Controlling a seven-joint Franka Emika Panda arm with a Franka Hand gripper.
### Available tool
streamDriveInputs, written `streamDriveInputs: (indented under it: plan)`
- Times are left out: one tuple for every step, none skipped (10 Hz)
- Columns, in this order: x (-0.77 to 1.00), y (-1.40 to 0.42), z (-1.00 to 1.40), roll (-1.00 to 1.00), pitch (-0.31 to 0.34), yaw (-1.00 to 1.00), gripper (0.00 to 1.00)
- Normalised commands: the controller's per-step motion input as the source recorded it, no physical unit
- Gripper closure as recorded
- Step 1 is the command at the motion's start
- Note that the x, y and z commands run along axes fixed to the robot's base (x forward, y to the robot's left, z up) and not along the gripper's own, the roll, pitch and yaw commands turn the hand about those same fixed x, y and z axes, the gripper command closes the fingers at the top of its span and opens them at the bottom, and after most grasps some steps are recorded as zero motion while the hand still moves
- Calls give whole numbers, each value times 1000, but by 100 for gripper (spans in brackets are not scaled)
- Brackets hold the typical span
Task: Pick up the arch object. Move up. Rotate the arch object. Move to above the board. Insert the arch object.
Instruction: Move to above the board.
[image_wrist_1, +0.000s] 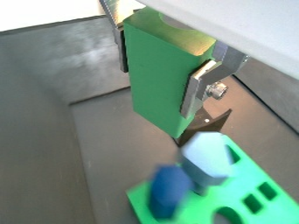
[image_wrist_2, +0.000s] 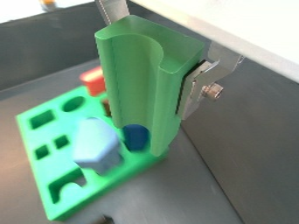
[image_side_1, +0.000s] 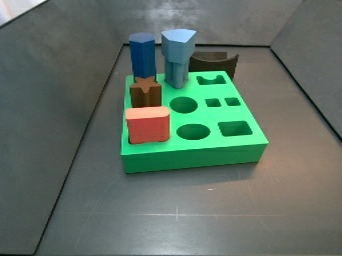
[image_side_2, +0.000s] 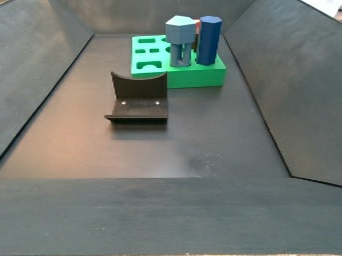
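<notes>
— Where's the arch (image_side_2: 138, 97)?
— It lies on the tabletop just beside the green board (image_side_2: 201, 75), scoop turned up, nearer the middle than any edge.
— And the gripper (image_wrist_1: 158, 70)?
— Above the board. Its fingers (image_wrist_1: 201, 83) press either side of a tall green grooved piece (image_wrist_2: 131, 79), not the arch.

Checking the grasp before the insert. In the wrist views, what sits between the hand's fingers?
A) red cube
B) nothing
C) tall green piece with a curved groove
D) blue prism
C: in both wrist views the tall green piece with a curved groove stands between the silver fingers of the hand, above the board. Neither side view shows the hand.
</notes>
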Motion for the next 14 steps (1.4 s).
streamDriveInputs:
  plan:
    - [310,-1000,308,-12,95,1000,100]
    - [323,-1000,308,-16,100,1000,100]
    - [326,-1000,308,-16,103,1000,100]
    - [344,-1000,313,-16,111,1000,100]
    - [359,-1000,312,-17,114,1000,100]
    - [370,-926,289,-12,128,1000,100]
    - [319,-737,230,-8,133,1000,100]
    - [234,-465,143,0,142,1000,100]
    - [143,-232,74,7,147,1000,100]
    - [95,-129,44,17,150,1000,100]
    - [73,-86,36,25,157,1000,100]
    - [72,-66,26,33,183,1000,100]
    - [77,-52,26,44,221,1000,100]
    - [81,-46,26,53,236,853,100]
